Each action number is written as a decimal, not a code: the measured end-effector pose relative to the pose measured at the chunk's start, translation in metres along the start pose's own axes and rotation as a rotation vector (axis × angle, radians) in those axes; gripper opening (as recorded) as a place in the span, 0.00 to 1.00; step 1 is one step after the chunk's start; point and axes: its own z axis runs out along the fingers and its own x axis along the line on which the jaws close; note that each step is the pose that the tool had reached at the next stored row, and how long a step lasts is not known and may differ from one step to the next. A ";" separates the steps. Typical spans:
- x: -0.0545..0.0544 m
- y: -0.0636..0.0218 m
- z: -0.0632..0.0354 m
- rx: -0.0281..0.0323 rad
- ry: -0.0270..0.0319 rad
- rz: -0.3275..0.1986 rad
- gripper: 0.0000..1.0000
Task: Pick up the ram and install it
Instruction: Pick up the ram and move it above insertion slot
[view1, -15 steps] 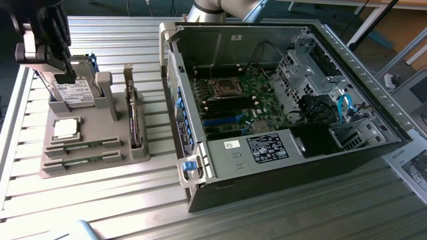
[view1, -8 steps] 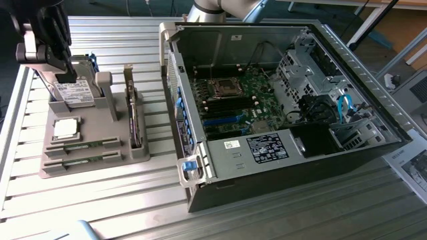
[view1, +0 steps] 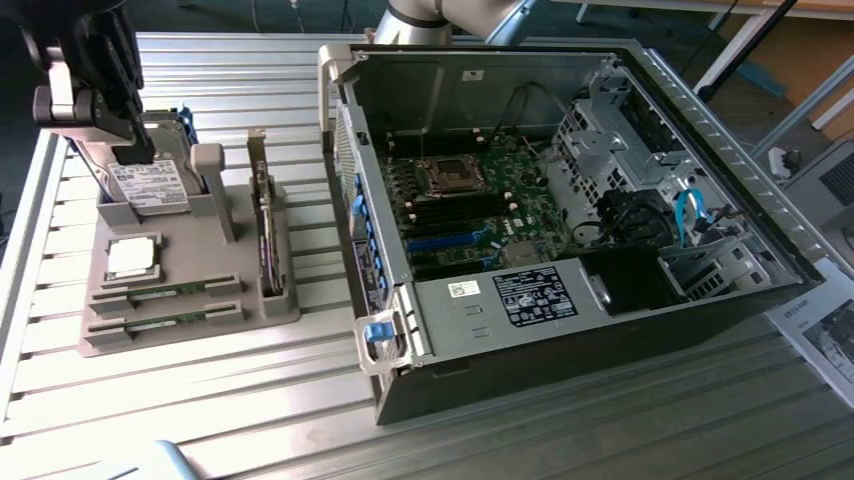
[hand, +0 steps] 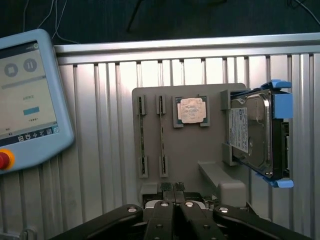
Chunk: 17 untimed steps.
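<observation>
Gripper (view1: 134, 152) above the far left part of the holder (view1: 274, 310), beside the upright hard drive (view1: 144, 185); its fingers are pressed together with nothing between them, as the wrist view confirms (hand: 174, 188). Two green sticks stand on edge in parallel slots at the holder's near end: the far ram (view1: 174, 292) and the near ram (view1: 174, 319), both unlifted. Between them and the hard drive sits the processor (view1: 134, 258). From the gripper, both sticks lie toward the near side, with the processor in between; the far ram is the closer. Each stick's long axis runs across the exterior view from left to right, parallel to the holder's near edge. In the wrist view the far ram (hand: 161, 137) and near ram (hand: 142, 137) run parallel to the seam between the fingers, so the jaws appear set to part across the sticks' thin width, not along their length. The open case (view1: 574, 200) stands to the exterior view's right, well apart from the holder.
</observation>
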 end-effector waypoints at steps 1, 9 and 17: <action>0.000 0.0007 0.0000 -0.0002 -0.0050 0.000 0.10; 0.001 0.0037 0.0001 -0.0008 -0.0204 0.000 0.10; 0.002 0.0038 0.0065 -0.0012 -0.0440 0.001 0.10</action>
